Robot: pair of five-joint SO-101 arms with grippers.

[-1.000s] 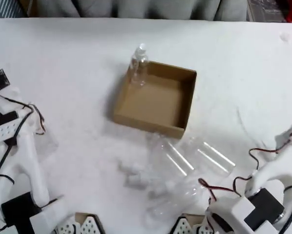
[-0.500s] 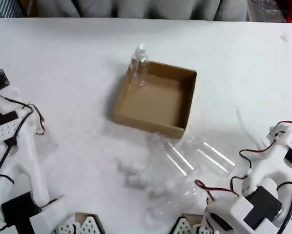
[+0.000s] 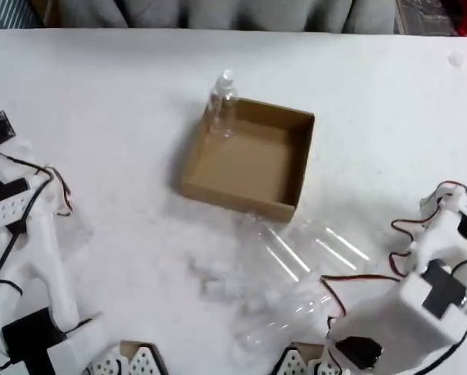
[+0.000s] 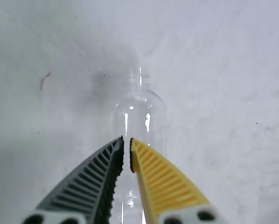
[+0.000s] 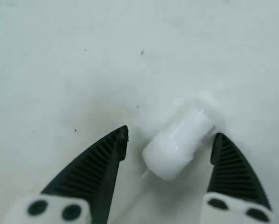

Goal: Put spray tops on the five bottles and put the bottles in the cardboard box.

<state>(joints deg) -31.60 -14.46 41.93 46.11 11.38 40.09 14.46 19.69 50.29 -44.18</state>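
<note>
High view: cardboard box (image 3: 249, 160) mid-counter (image 3: 101, 94). 1 upright bottle (image 3: 222, 105) at its far corner. Several clear bottles (image 3: 296, 266) lie flat just off the box's near wall.

Left wrist view: left hand (image 4: 127, 144) pinched closed, holding nothing, above a topless bottle (image 4: 139, 112) lying flat.

Right wrist view: right hand (image 5: 171, 136) spread wide. 1 white spray top (image 5: 177, 142) lies on the counter between its fingers, untouched.

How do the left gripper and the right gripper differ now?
The left gripper is shut; the right gripper is open. The left has one grey and one yellow finger; the right has two black ones. The left points at a clear bottle; the right has a white spray top between its fingers. Both have ribbed fingers.
</note>
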